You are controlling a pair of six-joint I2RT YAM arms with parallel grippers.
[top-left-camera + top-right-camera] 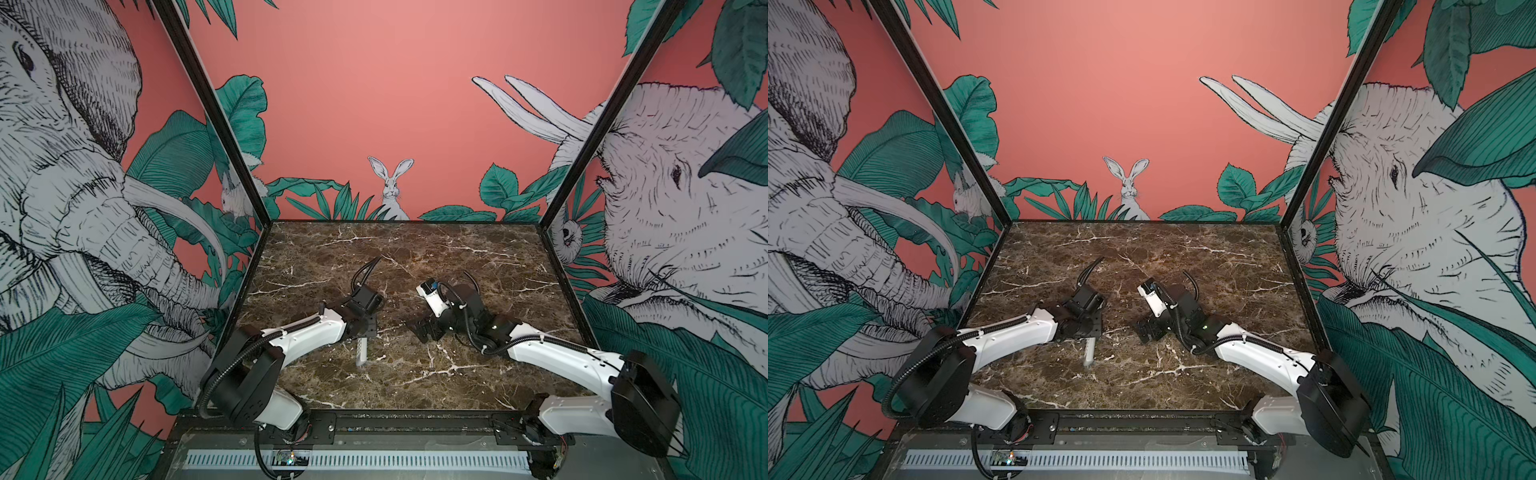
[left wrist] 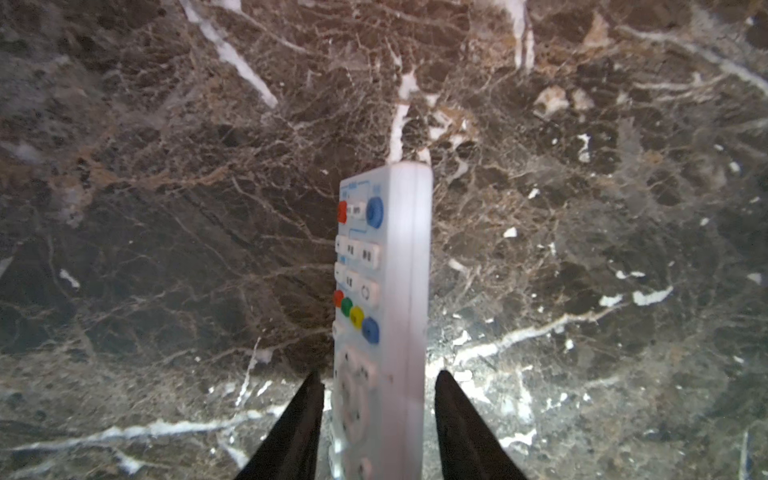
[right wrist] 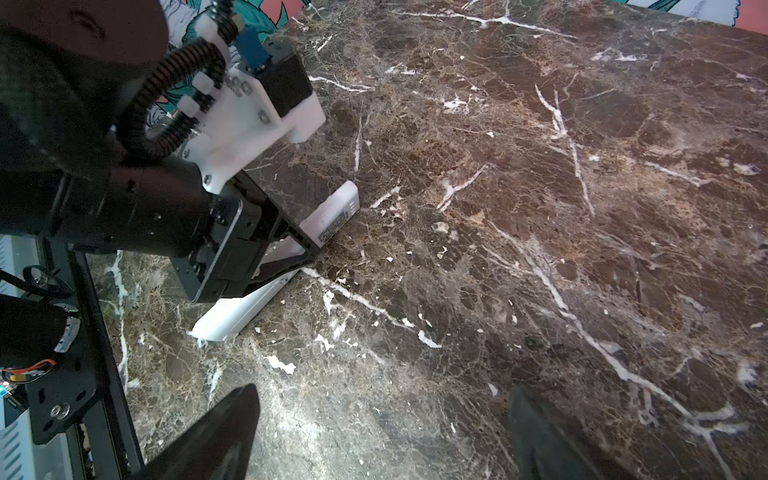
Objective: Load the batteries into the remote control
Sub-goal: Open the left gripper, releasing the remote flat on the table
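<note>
Both top views: 2 arms over a glossy brown marble tabletop [image 1: 478, 257] [image 1: 1204, 257] with white veins, and printed jungle panels [image 1: 395, 83] on three sides. The left gripper [image 1: 362, 334] [image 1: 1090, 334] points down onto the remote control [image 1: 361, 353] [image 1: 1088, 353]. Only 1 slim pale bar sticks out toward the front rail [image 1: 415, 417]; the gripper body hides the rest. The right gripper [image 1: 424, 328] [image 1: 1148, 328] is raised, near it but apart.

Left wrist: the remote control [image 2: 399, 270] stands on its long edge, matte white plastic with rounded corners. Coloured buttons [image 2: 374, 212]: 2 red, 2 blue, 1 green, 1 yellow, plus white keys. 2 black tapered fingers [image 2: 299, 428] of the left gripper [image 2: 378, 376] flank it, jaws narrow. Slivers of marble show at the tips, so can't tell if the pads bite.

Right wrist: right gripper [image 3: 380, 432] jaws wide, bare marble between its 2 dark fingers [image 3: 216, 436]. The left gripper's black frame [image 3: 249, 249] blocks the middle of the remote control [image 3: 237, 311]; one white end rests on the marble. A white bit with a dark printed label [image 3: 332, 212] shows past the frame. Same body or separate part, can't tell.
</note>
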